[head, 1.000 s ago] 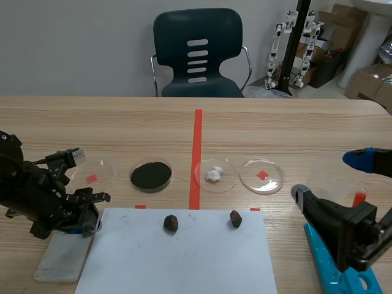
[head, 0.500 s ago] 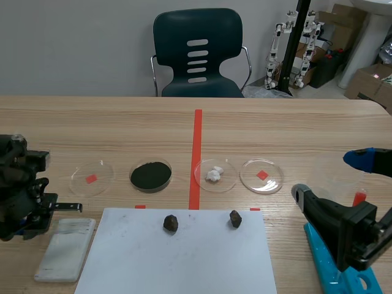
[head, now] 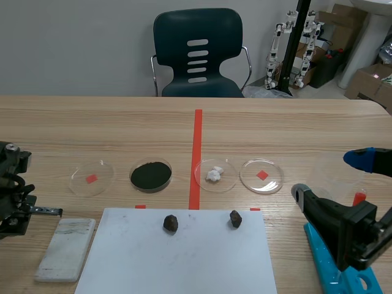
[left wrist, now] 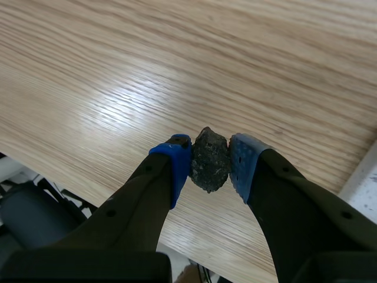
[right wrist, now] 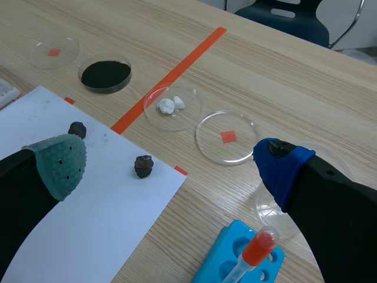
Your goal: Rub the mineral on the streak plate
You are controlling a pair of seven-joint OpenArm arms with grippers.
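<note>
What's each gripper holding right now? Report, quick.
Left gripper: closed on the dark mineral.
Right gripper: open, holding nothing.

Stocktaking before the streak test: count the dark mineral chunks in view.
3 mineral chunks: one on the white paper, another beside it, a third clamped in the left pincer. More could be hidden.

Light wooden bench (head: 122, 128) in front of me, red tape stripe down middle. Nearest me: white paper sheet (head: 184, 263), white tile (head: 66, 248) just beside its left edge. Beyond paper, row of four round dishes: clear dish (head: 92, 178), black powder dish (head: 150, 175), white lumps dish (head: 214, 174), second clear dish (head: 261, 175). To my right: third clear dish (head: 327, 177), blue rack (right wrist: 230, 242).
</note>
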